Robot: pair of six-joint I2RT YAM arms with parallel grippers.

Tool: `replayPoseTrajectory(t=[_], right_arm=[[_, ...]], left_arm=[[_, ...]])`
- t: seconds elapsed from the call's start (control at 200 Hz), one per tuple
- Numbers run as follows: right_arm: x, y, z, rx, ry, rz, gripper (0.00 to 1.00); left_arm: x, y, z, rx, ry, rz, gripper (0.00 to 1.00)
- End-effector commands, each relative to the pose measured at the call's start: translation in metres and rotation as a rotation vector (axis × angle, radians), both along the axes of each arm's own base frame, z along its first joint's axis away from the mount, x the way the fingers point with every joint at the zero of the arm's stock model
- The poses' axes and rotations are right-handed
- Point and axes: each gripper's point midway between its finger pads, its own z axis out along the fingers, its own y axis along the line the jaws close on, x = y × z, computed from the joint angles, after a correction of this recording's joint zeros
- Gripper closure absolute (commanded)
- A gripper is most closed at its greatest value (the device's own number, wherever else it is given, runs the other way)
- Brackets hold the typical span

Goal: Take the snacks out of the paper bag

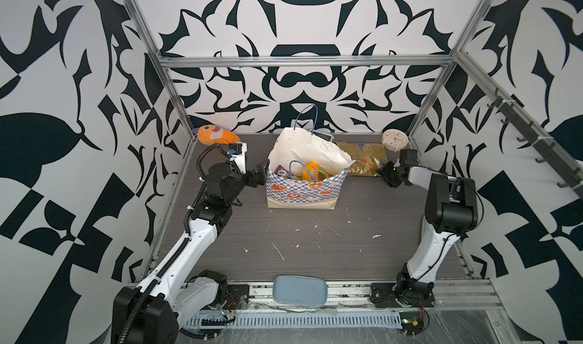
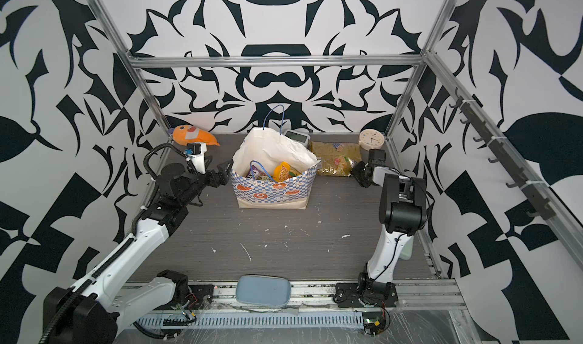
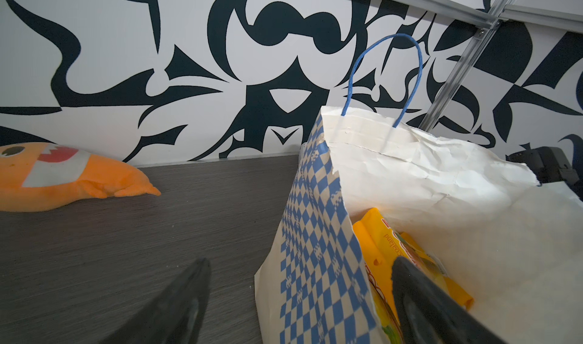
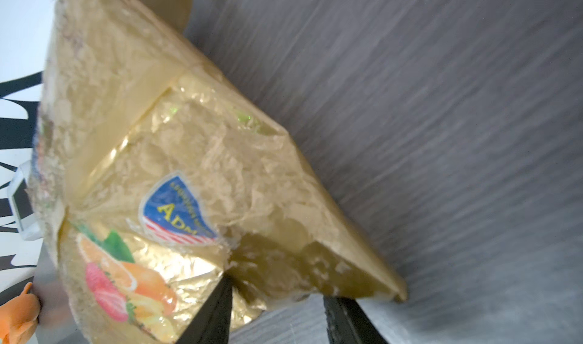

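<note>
Gold packet (image 1: 362,159) out, two o'clock from bag (image 1: 303,191); snacks (image 1: 312,170) left inside. Left hand (image 1: 264,172) gapes empty; right hand (image 1: 385,172) half-open, grip unclear.

Paper bag (image 1: 303,191) mouth gapes upward; its crumpled back wall (image 1: 310,149) stands up behind the opening; table (image 1: 315,241) in front lies open.

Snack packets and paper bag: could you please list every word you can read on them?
"ADM": blue shield badge on the large olive-gold crinkly plastic packet.
Yellow-orange plastic packet: print too blurred.
Blue-and-white checkered paper bag: print too small.
</note>
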Motion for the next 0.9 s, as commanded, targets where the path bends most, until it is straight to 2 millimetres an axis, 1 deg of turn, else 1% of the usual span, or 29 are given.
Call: replayPoseTrajectory(t=[0.0,0.105,0.21,0.265,0.325,0.4,0.425,0.495,0.54,0.59,0.63,0.67,0.705,0.75,0.765,0.775,0.81,0.825,0.83,0.845,0.895], right_arm=[[0.014,0.007,0.027,0.026,-0.065,0.021,0.50],[0.009,0.009,0.044,0.024,-0.095,0.014,0.50],[0.003,0.009,0.070,0.002,-0.135,0.022,0.49],[-0.001,0.010,0.087,-0.016,-0.146,0.033,0.47],[-0.007,0.012,0.111,-0.053,-0.176,0.053,0.43],[-0.013,0.025,0.143,-0.105,-0.228,0.109,0.40],[-0.016,0.029,0.154,-0.125,-0.242,0.131,0.40],[-0.024,0.045,0.194,-0.203,-0.294,0.204,0.40],[-0.028,0.068,0.225,-0.260,-0.373,0.292,0.40],[-0.036,0.094,0.257,-0.317,-0.457,0.386,0.40],[-0.042,0.117,0.278,-0.350,-0.508,0.460,0.40],[-0.049,0.137,0.295,-0.363,-0.543,0.525,0.39],[-0.053,0.150,0.304,-0.358,-0.550,0.564,0.37],[-0.055,0.159,0.310,-0.341,-0.538,0.579,0.37],[-0.055,0.162,0.310,-0.332,-0.531,0.587,0.37],[-0.056,0.164,0.310,-0.326,-0.528,0.594,0.36],[-0.057,0.171,0.311,-0.321,-0.524,0.622,0.36],[-0.057,0.174,0.310,-0.327,-0.522,0.634,0.35],[-0.057,0.175,0.311,-0.330,-0.524,0.638,0.34],[-0.058,0.178,0.310,-0.338,-0.520,0.649,0.33],[-0.060,0.187,0.306,-0.380,-0.505,0.696,0.30]], left_arm=[[-0.001,0.000,0.015,0.000,-0.030,-0.001,0.08],[-0.002,0.001,0.021,-0.001,-0.036,0.005,0.08],[-0.004,0.002,0.027,0.005,-0.052,0.001,0.08],[-0.004,0.006,0.032,0.002,-0.066,0.024,0.08],[-0.004,0.013,0.039,-0.004,-0.081,0.068,0.08],[-0.007,0.019,0.049,0.002,-0.117,0.090,0.08],[-0.007,0.020,0.053,0.004,-0.128,0.100,0.06],[-0.005,0.025,0.065,0.008,-0.143,0.130,0.05],[-0.003,0.024,0.070,0.021,-0.126,0.120,0.06],[0.001,0.019,0.081,0.036,-0.107,0.095,0.06],[0.004,0.015,0.086,0.047,-0.070,0.080,0.07],[0.009,0.009,0.090,0.052,-0.042,0.054,0.08],[0.013,0.001,0.093,0.057,-0.014,0.013,0.08],[0.017,-0.009,0.096,0.059,0.029,-0.034,0.07],[0.019,-0.012,0.092,0.064,0.054,-0.043,0.07],[0.020,-0.013,0.095,0.062,0.058,-0.053,0.07],[0.024,-0.020,0.094,0.063,0.096,-0.085,0.07],[0.024,-0.023,0.097,0.066,0.100,-0.099,0.07],[0.027,-0.025,0.092,0.071,0.115,-0.104,0.07],[0.031,-0.027,0.086,0.082,0.136,-0.114,0.06],[0.039,-0.032,0.079,0.094,0.169,-0.129,0.06]])
